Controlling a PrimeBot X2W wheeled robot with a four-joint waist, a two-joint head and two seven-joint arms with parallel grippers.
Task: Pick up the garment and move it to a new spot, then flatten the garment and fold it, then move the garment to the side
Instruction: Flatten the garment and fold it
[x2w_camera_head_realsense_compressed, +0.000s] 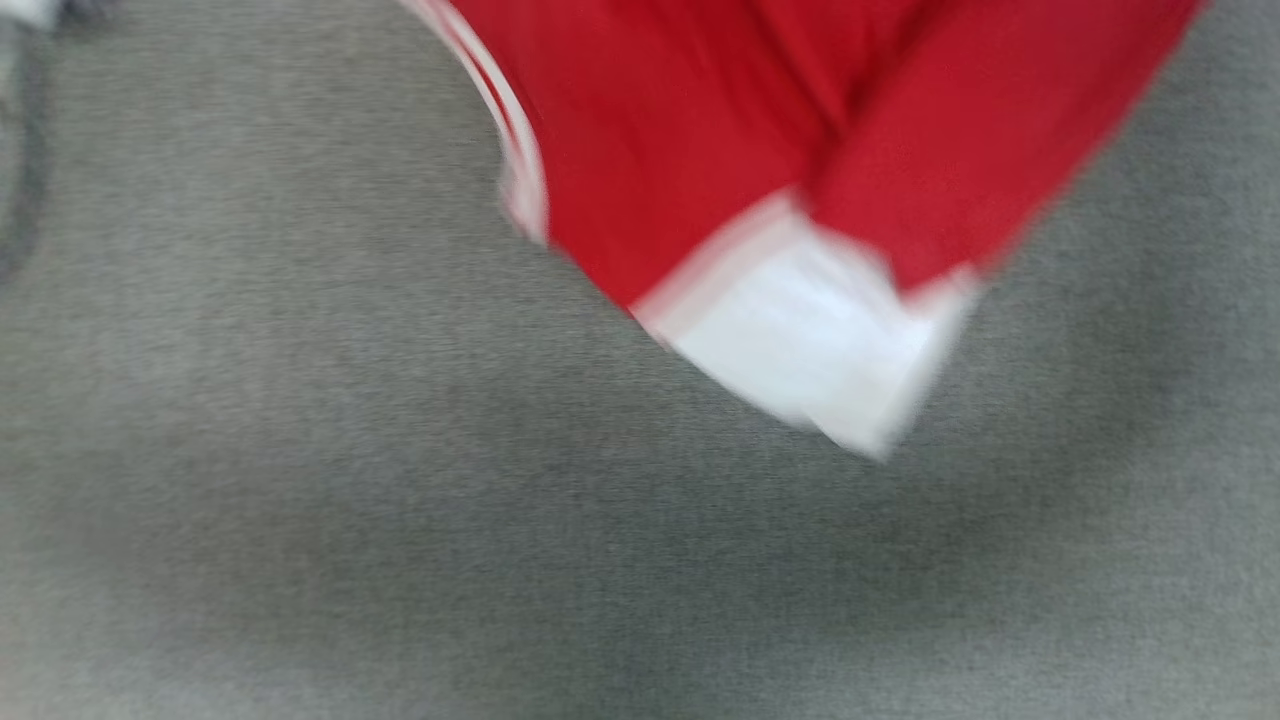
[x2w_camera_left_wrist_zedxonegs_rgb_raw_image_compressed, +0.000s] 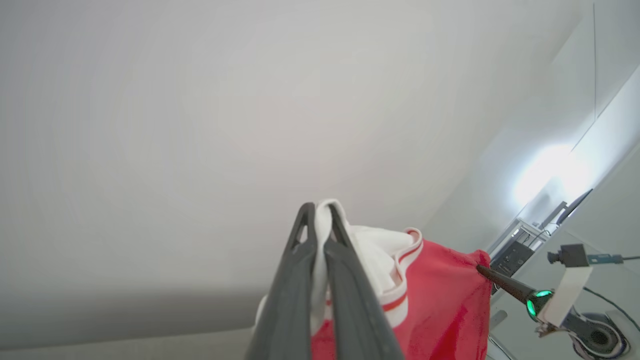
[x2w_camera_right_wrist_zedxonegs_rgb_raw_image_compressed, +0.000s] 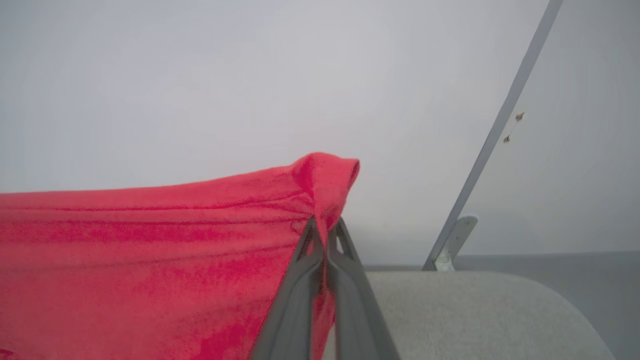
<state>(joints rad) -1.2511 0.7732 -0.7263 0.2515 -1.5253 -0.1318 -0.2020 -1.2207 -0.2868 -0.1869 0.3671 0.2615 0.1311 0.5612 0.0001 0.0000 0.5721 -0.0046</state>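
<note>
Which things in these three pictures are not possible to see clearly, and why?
1. Head view: the garment is blurred and cut off by the top edge.
2. Left wrist view: the left gripper hides part of the cloth it pinches.
3. Right wrist view: beyond the right gripper, the garment runs off the left edge.
</note>
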